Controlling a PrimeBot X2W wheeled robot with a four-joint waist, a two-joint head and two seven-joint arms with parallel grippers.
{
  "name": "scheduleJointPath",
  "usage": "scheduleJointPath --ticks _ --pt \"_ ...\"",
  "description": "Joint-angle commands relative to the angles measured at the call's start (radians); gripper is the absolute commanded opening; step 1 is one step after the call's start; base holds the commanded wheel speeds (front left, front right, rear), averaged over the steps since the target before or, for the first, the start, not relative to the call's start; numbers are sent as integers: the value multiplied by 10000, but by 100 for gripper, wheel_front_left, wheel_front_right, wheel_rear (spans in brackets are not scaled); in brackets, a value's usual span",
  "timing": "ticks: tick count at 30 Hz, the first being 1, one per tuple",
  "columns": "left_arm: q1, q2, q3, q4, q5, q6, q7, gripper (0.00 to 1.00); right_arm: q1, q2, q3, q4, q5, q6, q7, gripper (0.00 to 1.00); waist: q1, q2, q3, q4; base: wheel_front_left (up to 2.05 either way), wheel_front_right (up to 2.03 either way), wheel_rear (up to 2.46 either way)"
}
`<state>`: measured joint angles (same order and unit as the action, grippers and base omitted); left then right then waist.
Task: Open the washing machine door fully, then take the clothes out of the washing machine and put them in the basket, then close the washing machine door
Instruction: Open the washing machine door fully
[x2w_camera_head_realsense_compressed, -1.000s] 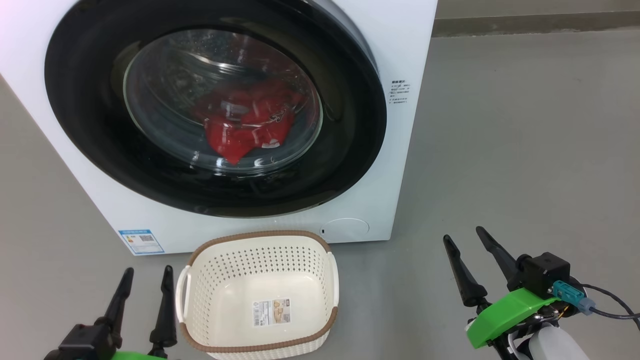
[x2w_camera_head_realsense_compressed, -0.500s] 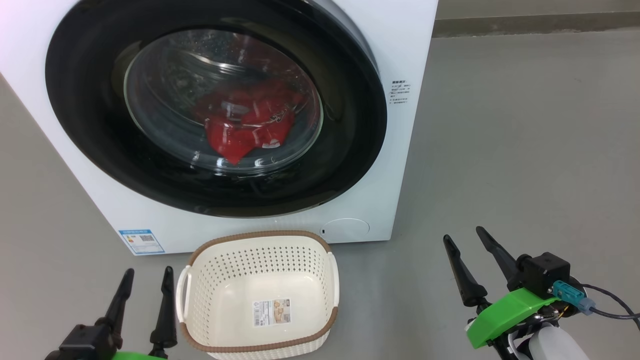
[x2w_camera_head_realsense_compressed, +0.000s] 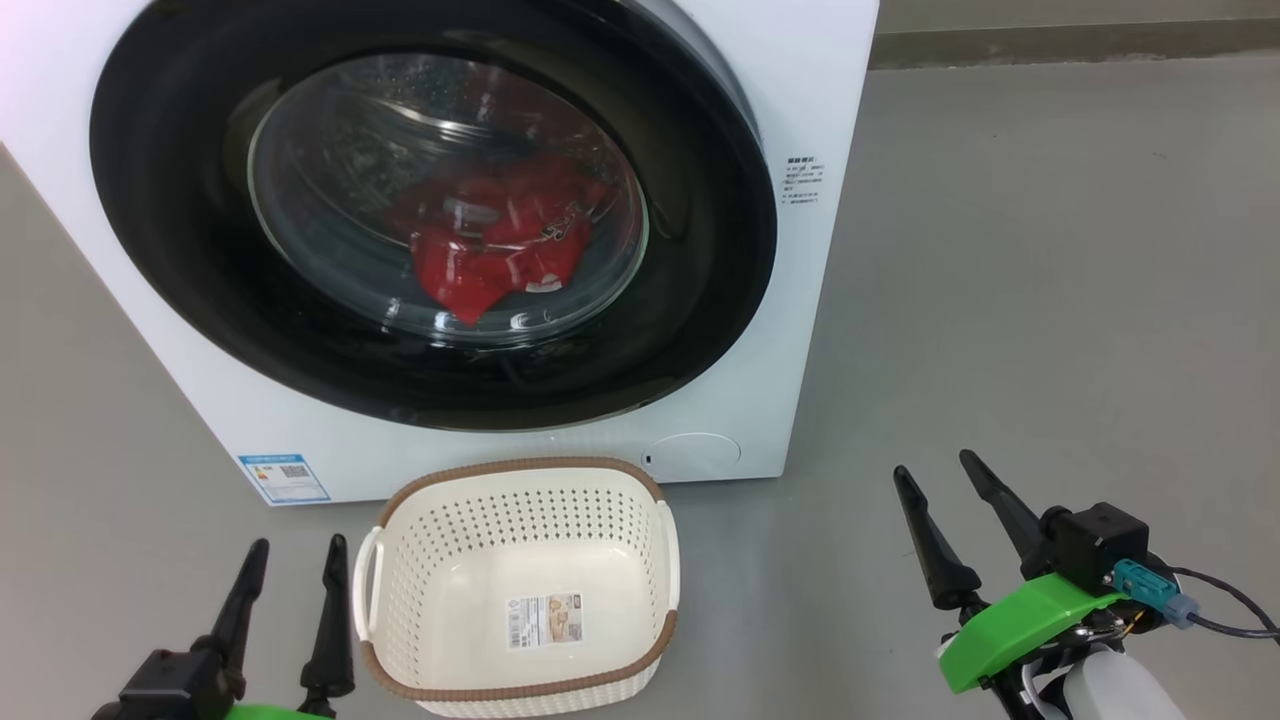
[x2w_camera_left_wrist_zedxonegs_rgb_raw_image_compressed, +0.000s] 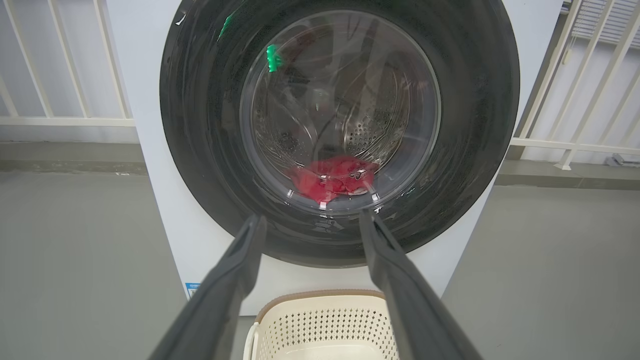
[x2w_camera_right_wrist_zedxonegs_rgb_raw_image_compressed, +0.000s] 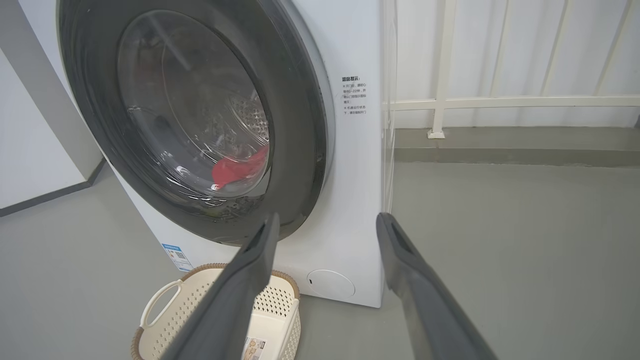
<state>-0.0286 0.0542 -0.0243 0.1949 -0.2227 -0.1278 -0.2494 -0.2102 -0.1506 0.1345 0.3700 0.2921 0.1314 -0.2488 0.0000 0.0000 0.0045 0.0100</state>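
The white washing machine (x2w_camera_head_realsense_compressed: 800, 100) stands before me with its black-rimmed round door (x2w_camera_head_realsense_compressed: 700, 260) against the front. Behind the glass window lie the red clothes (x2w_camera_head_realsense_compressed: 490, 250), also seen as red clothes (x2w_camera_left_wrist_zedxonegs_rgb_raw_image_compressed: 332, 179) low in the drum. On the floor in front sits the cream basket (x2w_camera_head_realsense_compressed: 520, 690) with a brown rim, holding only a paper label. My left gripper (x2w_camera_head_realsense_compressed: 297, 545) is open at the lower left beside the basket. At the lower right my right gripper (x2w_camera_head_realsense_compressed: 935, 462) is open too, with nothing between its fingers (x2w_camera_right_wrist_zedxonegs_rgb_raw_image_compressed: 255, 260).
Grey floor (x2w_camera_head_realsense_compressed: 1050, 300) stretches to the right of the machine. White railings (x2w_camera_right_wrist_zedxonegs_rgb_raw_image_compressed: 500, 102) and a low curb run behind it. A blue sticker (x2w_camera_head_realsense_compressed: 284, 478) marks the machine's lower left corner, and a round cap (x2w_camera_head_realsense_compressed: 692, 456) sits at its lower right.
The right gripper has stayed in about the same place in the head view. The picture has nudged a little; the door, clothes and basket stay where they were.
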Motion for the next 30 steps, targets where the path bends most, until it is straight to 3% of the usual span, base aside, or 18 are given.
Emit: scheduleJointPath --ticks 1,19,30 --pt "-377 148 312 -182 -56 -29 -124 100 -243 17 136 -286 11 -7 -130 100 0 0 16 20 0 0 0" --pt "-622 355 121 -252 -284 -29 -124 100 -836 -83 -313 -418 276 -7 -130 100 0 0 564 212 0 0 0" --pt "-923 465 -32 -331 -406 -29 -124 100 -1691 -353 -532 -632 1024 -7 -130 100 0 0 1152 457 0 0 0"
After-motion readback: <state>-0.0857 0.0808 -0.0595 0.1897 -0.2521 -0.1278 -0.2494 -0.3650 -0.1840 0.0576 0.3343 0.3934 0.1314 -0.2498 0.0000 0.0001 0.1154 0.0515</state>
